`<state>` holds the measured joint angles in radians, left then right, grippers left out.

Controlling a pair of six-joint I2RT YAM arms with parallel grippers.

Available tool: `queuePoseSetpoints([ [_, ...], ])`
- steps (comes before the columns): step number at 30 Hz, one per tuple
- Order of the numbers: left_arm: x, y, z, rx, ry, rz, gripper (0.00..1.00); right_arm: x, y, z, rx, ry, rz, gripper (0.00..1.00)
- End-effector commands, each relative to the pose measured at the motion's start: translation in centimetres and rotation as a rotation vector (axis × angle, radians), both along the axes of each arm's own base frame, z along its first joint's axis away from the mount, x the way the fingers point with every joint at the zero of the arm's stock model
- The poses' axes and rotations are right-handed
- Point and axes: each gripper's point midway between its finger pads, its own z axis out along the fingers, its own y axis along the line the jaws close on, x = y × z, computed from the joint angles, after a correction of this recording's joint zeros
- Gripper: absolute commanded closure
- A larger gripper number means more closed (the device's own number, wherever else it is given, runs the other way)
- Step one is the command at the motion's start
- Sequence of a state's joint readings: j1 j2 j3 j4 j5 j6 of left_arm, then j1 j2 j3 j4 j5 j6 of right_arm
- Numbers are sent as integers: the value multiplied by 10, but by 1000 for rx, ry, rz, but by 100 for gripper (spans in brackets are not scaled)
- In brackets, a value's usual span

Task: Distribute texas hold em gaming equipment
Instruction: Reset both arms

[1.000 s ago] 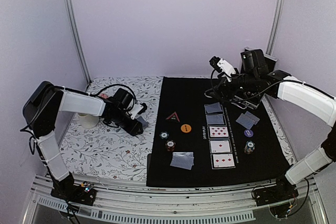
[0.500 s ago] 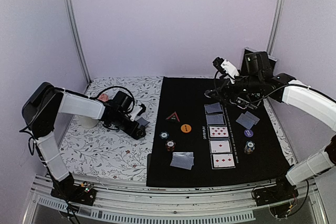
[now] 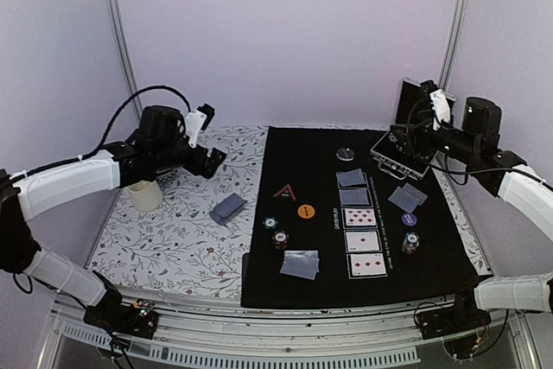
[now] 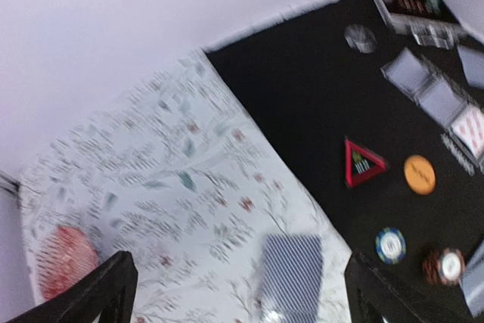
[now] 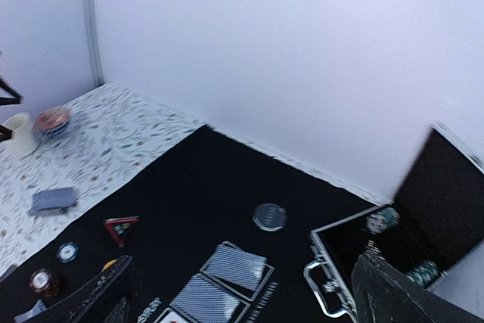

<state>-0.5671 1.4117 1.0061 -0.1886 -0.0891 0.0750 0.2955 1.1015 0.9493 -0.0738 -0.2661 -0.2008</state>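
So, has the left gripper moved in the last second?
Yes. The left gripper has drawn up and left, away from the black mat, leaving the card stack on the floral cloth.

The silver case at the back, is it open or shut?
Open. The case has its lid standing raised, and the right wrist view shows poker chips inside.
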Motion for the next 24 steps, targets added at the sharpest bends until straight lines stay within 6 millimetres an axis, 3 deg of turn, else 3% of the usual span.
queuePoseSetpoints([
  [1,36,78,81,-116,-343,318,2,-7,-55,14,137,-119,-197,1],
  [4,33,138,76,-124,-480,504,2,-19,-77,1,102,-187,-297,1],
  [7,25,192,53,-82,-526,692,2,-30,-95,-18,107,-228,-381,1],
  [10,13,225,23,-26,-535,811,2,-38,-112,-40,124,-279,-467,1],
  [14,-2,243,-5,-40,-558,880,2,-45,-138,-92,121,-276,-610,1],
  [17,-5,241,-26,-53,-565,854,2,-44,-147,-122,100,-237,-654,1],
  [18,-5,239,-24,-49,-590,845,2,-45,-147,-130,95,-232,-651,1],
  [21,1,227,-21,-59,-621,761,2,-46,-141,-138,89,-258,-610,1],
  [24,-2,236,-21,-89,-667,767,2,-43,-132,-134,61,-296,-556,1],
])
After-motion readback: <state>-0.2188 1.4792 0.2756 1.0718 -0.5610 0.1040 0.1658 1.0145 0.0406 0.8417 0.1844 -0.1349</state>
